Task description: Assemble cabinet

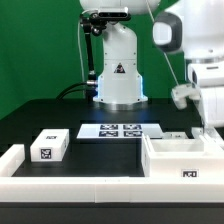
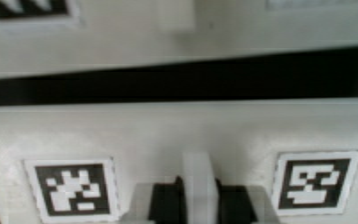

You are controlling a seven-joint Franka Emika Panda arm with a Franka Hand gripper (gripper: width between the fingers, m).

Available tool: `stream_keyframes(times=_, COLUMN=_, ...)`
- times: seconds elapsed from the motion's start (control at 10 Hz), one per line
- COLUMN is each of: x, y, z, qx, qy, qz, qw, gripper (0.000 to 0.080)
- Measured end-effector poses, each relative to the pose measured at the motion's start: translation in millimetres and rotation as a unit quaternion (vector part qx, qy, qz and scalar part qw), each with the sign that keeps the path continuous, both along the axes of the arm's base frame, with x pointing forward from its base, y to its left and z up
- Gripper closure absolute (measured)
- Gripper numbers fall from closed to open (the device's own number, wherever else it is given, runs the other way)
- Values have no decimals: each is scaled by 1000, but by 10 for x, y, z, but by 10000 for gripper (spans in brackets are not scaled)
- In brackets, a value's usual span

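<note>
**Flat tagged panel lying straight under the gripper, long side running crosswise**

Close under the wrist camera, flat white panels are filling most of the wrist view. The nearer one is showing a broad white face with two tags [image 2: 69, 187], one on either side of a raised ridge [image 2: 194, 172]. In the exterior view the cabinet box [image 1: 165, 170] is sitting just in front of the gripper [image 1: 203, 130], whose fingers are reaching down at its rear wall. The coming move is therefore turning on a vertical relation, with the panel beneath the fingers and the box off to the front.

The box's long axis appears to be running across the exterior view, with its far end cut off by the frame edge. The open side is facing up, and one tagged wall is facing the exterior camera.

The jaws are pinching the ridge, though the fingertips are blurring into the white plastic.

Farther out, a small drawer block [image 1: 48, 147] is lying well apart from the gripper, toward the exterior view's left. The marker board [image 1: 110, 130] is resting between the two, nearer the arm's base. A long white rail [image 1: 70, 187] is running beside the box, along the front edge.
</note>
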State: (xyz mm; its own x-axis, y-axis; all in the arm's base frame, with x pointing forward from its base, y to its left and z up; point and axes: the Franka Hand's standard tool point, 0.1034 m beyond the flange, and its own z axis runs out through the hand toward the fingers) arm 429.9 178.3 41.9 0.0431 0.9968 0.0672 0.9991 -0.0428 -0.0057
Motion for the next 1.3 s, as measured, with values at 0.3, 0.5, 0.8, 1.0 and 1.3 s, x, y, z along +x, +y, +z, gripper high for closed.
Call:
stream_keyframes(times=0.3, x=7, y=-315, z=240, qx=-17, qy=-9, qz=14, qw=1000, gripper=738)
stream_keyframes(times=0.5, x=51, y=-427, z=244, qx=-18, qy=-10, qz=8, qw=1000, gripper=738)
stream_keyframes(times=0.8, x=121, y=-439, z=193, qx=-15, qy=-8, qz=2, qw=1000, gripper=738)
stream_keyframes(times=1.0, x=136, y=-462, z=146, qx=-14, qy=-5, qz=-1, qw=1000, gripper=738)
stream_keyframes(times=1.3, x=179, y=-474, z=154, qx=-14, qy=-6, qz=-4, qw=1000, gripper=737)
